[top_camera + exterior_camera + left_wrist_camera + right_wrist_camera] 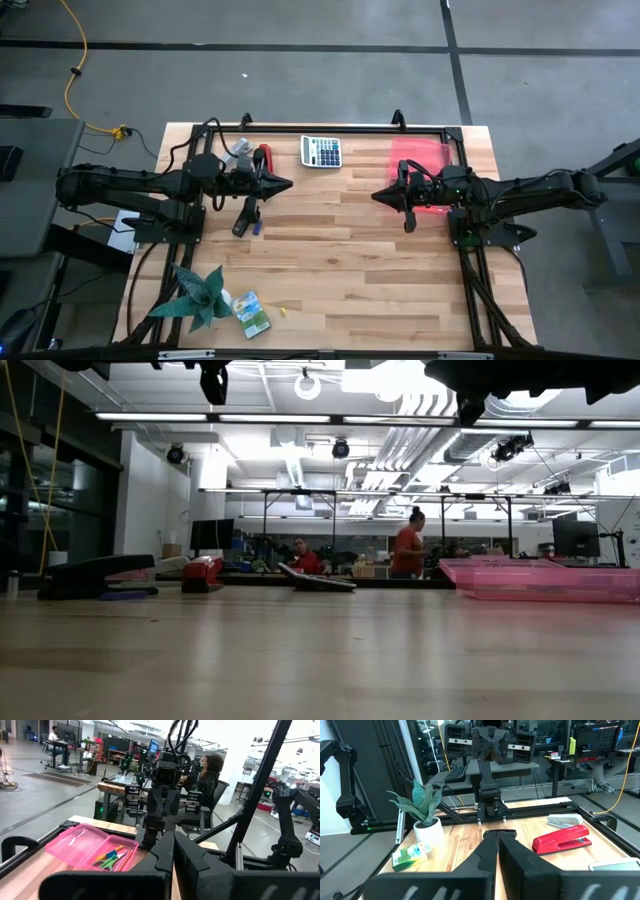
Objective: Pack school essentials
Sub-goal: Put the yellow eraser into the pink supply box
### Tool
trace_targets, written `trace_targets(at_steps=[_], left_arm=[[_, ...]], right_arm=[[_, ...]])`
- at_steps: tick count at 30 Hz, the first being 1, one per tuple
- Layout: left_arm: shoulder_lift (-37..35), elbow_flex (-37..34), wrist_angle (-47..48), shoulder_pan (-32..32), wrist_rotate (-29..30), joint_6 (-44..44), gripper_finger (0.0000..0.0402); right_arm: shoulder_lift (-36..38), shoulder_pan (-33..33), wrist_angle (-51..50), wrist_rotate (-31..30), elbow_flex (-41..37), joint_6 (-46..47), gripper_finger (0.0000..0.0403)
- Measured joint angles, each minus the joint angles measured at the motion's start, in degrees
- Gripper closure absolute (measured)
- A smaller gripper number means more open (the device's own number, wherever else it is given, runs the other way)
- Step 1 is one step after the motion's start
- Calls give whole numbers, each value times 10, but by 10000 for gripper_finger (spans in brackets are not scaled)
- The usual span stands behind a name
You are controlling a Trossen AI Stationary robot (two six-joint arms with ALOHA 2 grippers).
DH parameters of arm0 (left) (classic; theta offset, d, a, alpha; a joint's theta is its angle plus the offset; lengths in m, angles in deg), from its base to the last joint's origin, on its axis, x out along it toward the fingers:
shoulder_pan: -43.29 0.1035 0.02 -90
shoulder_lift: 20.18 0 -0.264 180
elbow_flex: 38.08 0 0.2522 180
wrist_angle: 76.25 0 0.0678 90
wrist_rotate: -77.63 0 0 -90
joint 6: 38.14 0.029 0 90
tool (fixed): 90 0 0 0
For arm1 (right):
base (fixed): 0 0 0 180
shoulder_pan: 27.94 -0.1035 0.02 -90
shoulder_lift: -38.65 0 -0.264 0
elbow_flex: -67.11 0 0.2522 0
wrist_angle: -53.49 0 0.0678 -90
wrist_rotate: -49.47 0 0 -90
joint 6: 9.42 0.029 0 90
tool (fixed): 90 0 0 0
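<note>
An open pink pencil case lies at the table's far right, under my right arm. In the left wrist view its tray holds green-handled scissors, an orange pencil and other sticks. The green-yellow crayon box lies flat near the near edge, by a potted plant. A small yellow piece lies beside the box. My left gripper and right gripper hang shut and empty over mid-table, tips facing each other.
A grey-white calculator and a red stapler sit along the far edge, with a grey stapler beside the red one. A black stapler and a small blue piece lie under my left arm. People show in the room behind.
</note>
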Motion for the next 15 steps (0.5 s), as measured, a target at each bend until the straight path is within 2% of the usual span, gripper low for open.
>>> trace_targets(at_steps=[5, 10, 13, 15], left_arm=[[0, 0, 7, 0, -10, 0, 398], [0, 1, 23, -1, -12, 0, 368], [7, 31, 86, -15, -17, 4, 333], [22, 66, 170, -38, -18, 24, 304]], right_arm=[[0, 0, 1, -7, 0, 5, 400], [0, 0, 2, -8, 0, 6, 402], [0, 0, 2, -8, 0, 6, 402], [0, 0, 2, -8, 0, 9, 402]])
